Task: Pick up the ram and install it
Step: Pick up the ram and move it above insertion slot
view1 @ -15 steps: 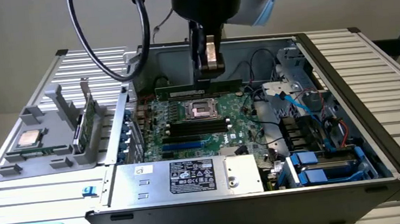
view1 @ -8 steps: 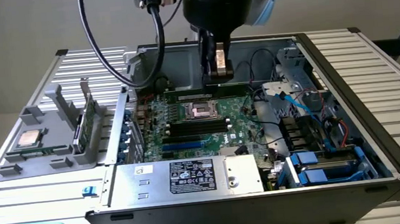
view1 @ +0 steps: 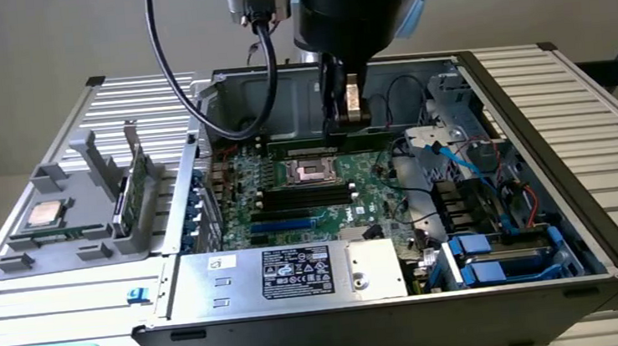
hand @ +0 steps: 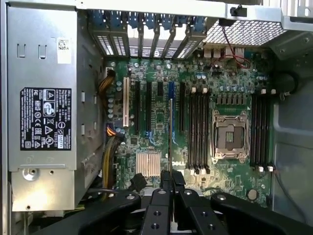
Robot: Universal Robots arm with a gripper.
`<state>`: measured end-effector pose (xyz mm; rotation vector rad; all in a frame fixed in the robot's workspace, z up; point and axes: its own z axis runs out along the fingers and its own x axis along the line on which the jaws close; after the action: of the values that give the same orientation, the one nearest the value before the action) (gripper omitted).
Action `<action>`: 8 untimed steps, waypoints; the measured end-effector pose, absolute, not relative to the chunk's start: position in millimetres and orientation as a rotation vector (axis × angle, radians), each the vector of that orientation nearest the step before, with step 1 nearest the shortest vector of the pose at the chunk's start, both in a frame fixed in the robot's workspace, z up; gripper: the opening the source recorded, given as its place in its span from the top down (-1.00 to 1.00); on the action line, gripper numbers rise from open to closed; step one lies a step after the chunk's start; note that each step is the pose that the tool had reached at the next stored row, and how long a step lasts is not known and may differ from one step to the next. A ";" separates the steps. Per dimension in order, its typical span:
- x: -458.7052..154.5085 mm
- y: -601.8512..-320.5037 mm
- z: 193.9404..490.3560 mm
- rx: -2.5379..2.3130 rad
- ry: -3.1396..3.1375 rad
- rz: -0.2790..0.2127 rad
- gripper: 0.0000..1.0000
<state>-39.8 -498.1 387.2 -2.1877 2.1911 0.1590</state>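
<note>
1 PC case, 1 mobo, 1 PSU, 1 CPU chip, 1 green card, 1 ram.

I take the processor socket on the motherboard, inside the open case, as my mark. In the exterior view a bank of memory slots lies just in front of it, and the power supply further in front, against the case's near wall. High above the board, in front of the socket, hangs the gripper, the ram crosswise between its fingers. Drive bays sit to the socket's right in the exterior view. Well to its left, outside the case, a holder carries a processor chip and an upright card.
</note>
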 end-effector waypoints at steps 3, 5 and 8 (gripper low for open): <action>-37.6 -486.8 381.7 -2.188 2.191 0.159 0.78; -36.6 -478.7 378.1 -2.188 2.191 0.159 0.78; -36.0 -465.2 372.5 -2.188 2.191 0.159 0.78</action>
<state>-36.0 -465.2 372.5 -2.1879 2.1909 0.1590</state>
